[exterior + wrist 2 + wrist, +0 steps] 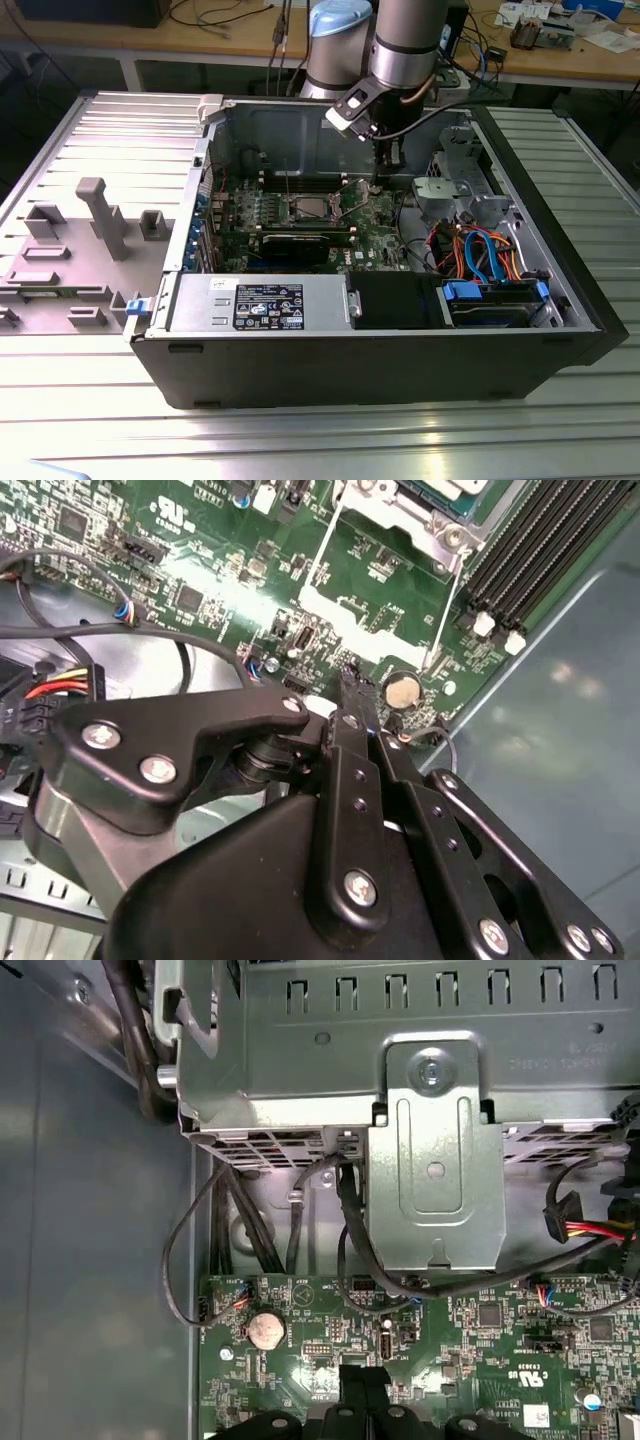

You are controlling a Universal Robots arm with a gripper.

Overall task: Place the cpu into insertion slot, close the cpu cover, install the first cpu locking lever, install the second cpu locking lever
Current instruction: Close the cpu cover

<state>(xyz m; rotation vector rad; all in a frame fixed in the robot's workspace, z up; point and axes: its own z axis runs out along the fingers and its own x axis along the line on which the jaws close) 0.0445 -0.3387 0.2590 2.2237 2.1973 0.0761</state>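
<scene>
The open computer case (300,340) stands on the bench (320,440), and the end effector (384,178) is lowered into it, just above the green circuit board (375,215), a little right of the middle of the exterior view. Its fingers are seen pressed together in both wrist views, with nothing visibly pinched between them.

The insertion slot (308,208) lies toward the exterior view's left of the end effector, near but apart from it. In the second wrist view the cpu cover (352,615) is seen swung open, lying between the tip of the end effector (349,680) and the silver rim of the insertion slot (400,515). The cover's free edge is the part nearest the tip, just beside it; contact cannot be told. That edge runs crosswise to the line from tip to slot, so the step in hand is judged to be closing the cover.

A pale grey sliver inside the rim may be the cpu (437,488), though this cannot be settled. A coin cell (402,688) sits just beside the tip.
</scene>
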